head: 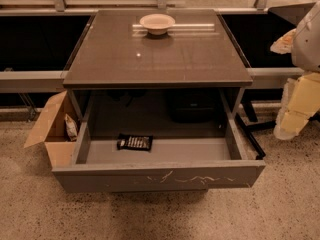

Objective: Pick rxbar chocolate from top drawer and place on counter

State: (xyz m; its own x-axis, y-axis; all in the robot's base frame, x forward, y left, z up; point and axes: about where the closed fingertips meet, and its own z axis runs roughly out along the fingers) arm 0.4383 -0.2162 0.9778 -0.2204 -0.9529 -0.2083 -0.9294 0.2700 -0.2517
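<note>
The rxbar chocolate [134,142] is a small flat black wrapper with pale print. It lies flat in the left half of the open top drawer [159,175], a wide shallow grey drawer with white scratches on its front panel. The counter [200,54] is the dark brown glossy tabletop above the drawer. My gripper [291,118] hangs at the right edge of the view, beside the counter's right edge and above counter height. It is well away from the bar and holds nothing that I can see.
A pale bowl [157,23] stands at the back middle of the counter. A brown cardboard box [52,129] with a pale snack packet [71,126] sits on the floor left of the drawer. A black bar [250,134] lies on the floor to the right.
</note>
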